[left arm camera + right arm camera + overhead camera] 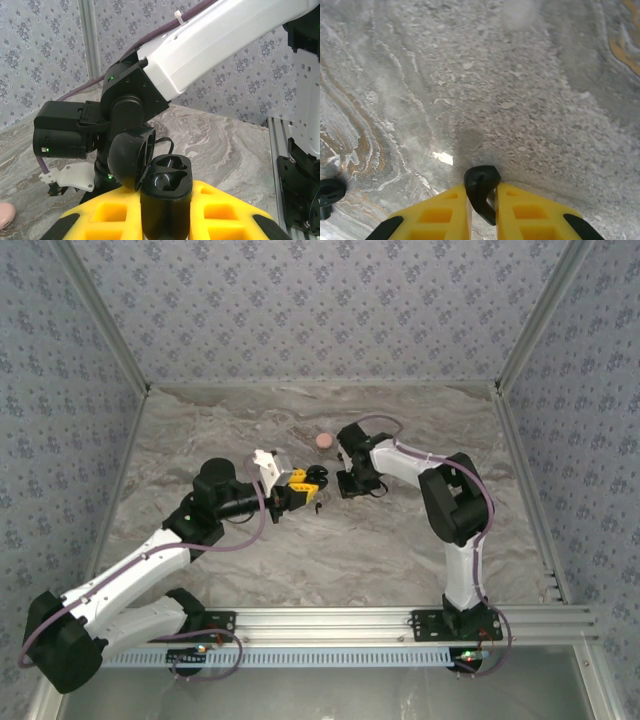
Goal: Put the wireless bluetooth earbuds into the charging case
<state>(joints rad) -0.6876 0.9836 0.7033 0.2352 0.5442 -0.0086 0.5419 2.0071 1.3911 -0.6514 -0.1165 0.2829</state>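
In the top view the left arm point(150, 560) reaches from the lower left to the middle of the frame. The right arm point(455, 500) bends in from the right. Their ends sit close together at the centre of the counter point(400, 550), with a small gap between them. The left jaws are closed on the case point(316, 477), which sticks out toward the right arm.

The left wrist view shows this grip at the bottom centre. The black case point(166, 200) stands upright, clamped between 2 yellow fingers point(112, 215). Its lid point(131, 159) is swung open to the left, and 2 hollow seats show in its top. Behind it the right arm point(215, 45) crosses the upper frame.

A pink piece point(5, 214) lies on the counter at the lower left edge. In the top view the pink piece point(324, 440) sits just above the centre, near the right arm's wrist.

In the right wrist view the right jaws are pinched almost fully together on 1 earbud point(482, 190) at the bottom centre. It is a curved black sliver gripped between the yellow fingers point(535, 220), with the grey marbled counter point(520, 75) behind it. A small round black piece point(330, 194) lies on the counter at the lower left edge; I cannot tell what it is.
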